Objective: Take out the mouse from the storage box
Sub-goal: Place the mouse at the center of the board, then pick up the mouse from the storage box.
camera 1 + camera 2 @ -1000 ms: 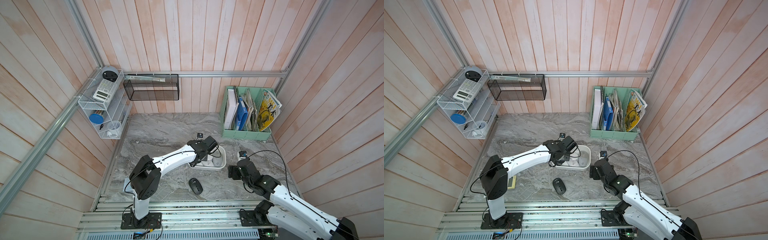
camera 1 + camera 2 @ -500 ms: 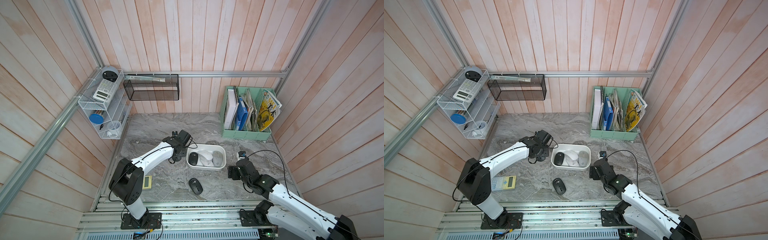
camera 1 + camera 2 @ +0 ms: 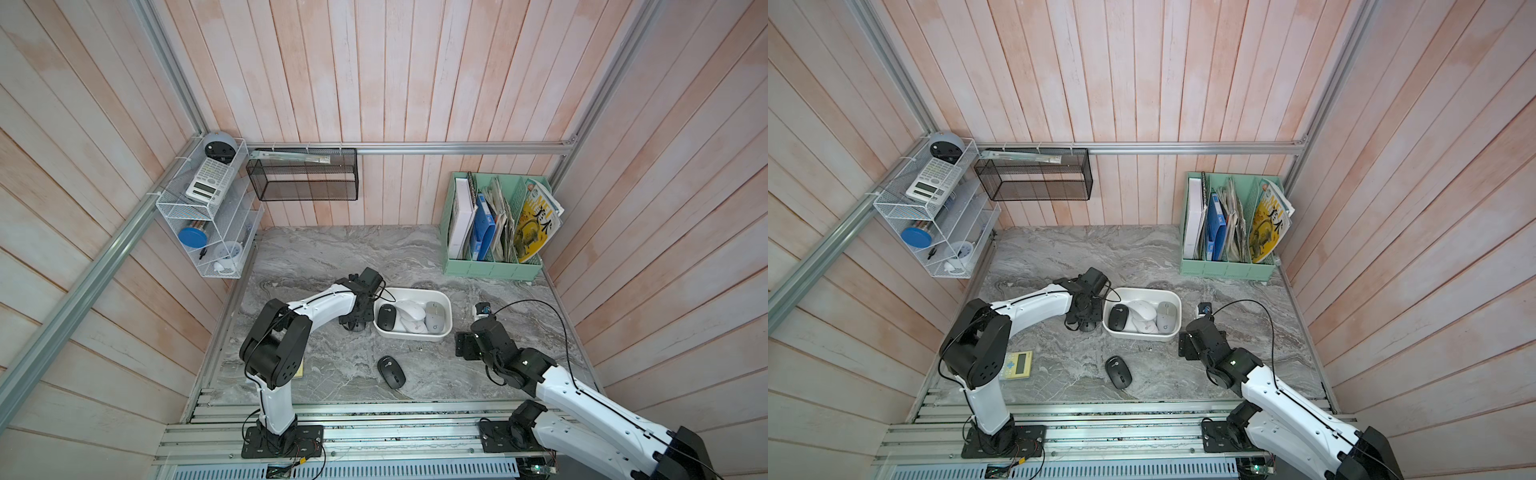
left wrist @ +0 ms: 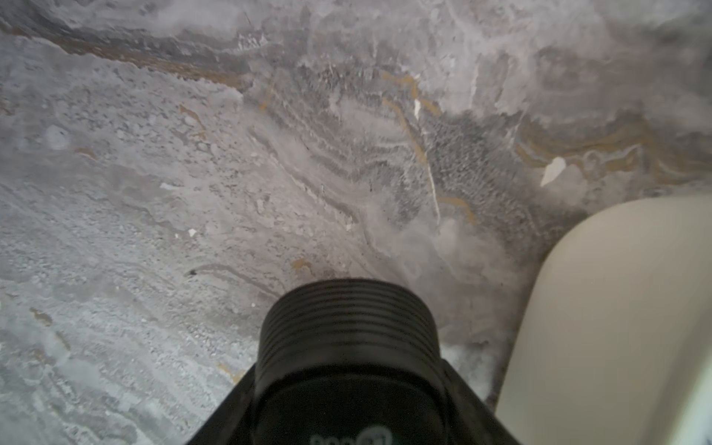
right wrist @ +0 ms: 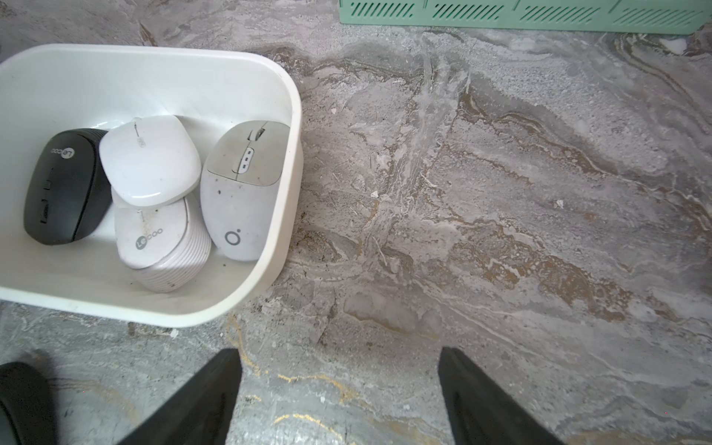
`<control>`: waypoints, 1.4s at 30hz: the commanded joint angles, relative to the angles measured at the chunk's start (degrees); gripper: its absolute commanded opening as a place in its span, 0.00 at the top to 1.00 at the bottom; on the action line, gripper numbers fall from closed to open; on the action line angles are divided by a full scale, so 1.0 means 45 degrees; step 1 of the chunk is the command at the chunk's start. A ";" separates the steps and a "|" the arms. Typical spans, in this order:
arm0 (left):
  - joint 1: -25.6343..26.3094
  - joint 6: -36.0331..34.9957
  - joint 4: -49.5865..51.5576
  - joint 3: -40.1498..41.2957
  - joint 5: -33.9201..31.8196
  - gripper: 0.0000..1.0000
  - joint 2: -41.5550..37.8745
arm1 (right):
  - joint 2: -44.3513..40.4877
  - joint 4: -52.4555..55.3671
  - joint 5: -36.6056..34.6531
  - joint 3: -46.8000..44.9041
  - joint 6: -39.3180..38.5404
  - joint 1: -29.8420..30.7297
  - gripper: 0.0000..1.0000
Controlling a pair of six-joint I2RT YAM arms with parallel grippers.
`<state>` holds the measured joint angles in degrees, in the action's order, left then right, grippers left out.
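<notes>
While the left tool [image 3: 356, 321] clamps a black mouse [image 4: 346, 339] just outside the frame-left wall of the storage box [image 3: 415, 336], mid-frame and down near the desk [image 3: 332, 257], the right tool [image 5: 339, 358] gapes empty at lower right. Letting go too high may bounce the mouse against the box.

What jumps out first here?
The white storage box mid-table holds four mice: one black, two white, one grey. Right beside it, the left gripper is shut on a black ribbed mouse, low over the table. Another black mouse lies loose nearer the arm bases.
</notes>
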<state>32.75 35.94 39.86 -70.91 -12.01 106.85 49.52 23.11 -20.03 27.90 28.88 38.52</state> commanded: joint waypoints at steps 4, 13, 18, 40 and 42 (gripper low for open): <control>-0.0096 0.0002 -0.0587 0.0012 0.0281 0.35 0.0358 | 0.0134 0.0147 -0.0009 0.0368 0.0034 -0.0065 0.13; -0.0384 0.0000 -0.0595 0.0748 -0.0098 0.17 -0.0813 | 0.0613 0.0985 -0.0143 0.1560 -0.0163 -0.0050 0.13; -0.0656 -0.0037 -0.1202 0.2436 -0.0587 0.15 -0.3088 | 0.1840 0.0983 0.0546 0.2960 -0.0727 -0.0063 0.12; -0.0705 -0.0832 -0.4143 0.9252 -0.2328 0.00 -1.4782 | 1.0832 0.1778 0.4256 0.9561 -0.3805 -0.0220 0.11; -0.0702 -0.0790 -0.3942 0.9378 -0.2551 0.00 -1.5169 | 1.1456 0.2280 0.5001 1.0219 -0.4327 -0.0238 0.12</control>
<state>29.74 33.58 22.57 -29.76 -21.10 40.51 98.72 28.42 -3.70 70.61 13.63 37.76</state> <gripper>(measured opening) 0.997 0.883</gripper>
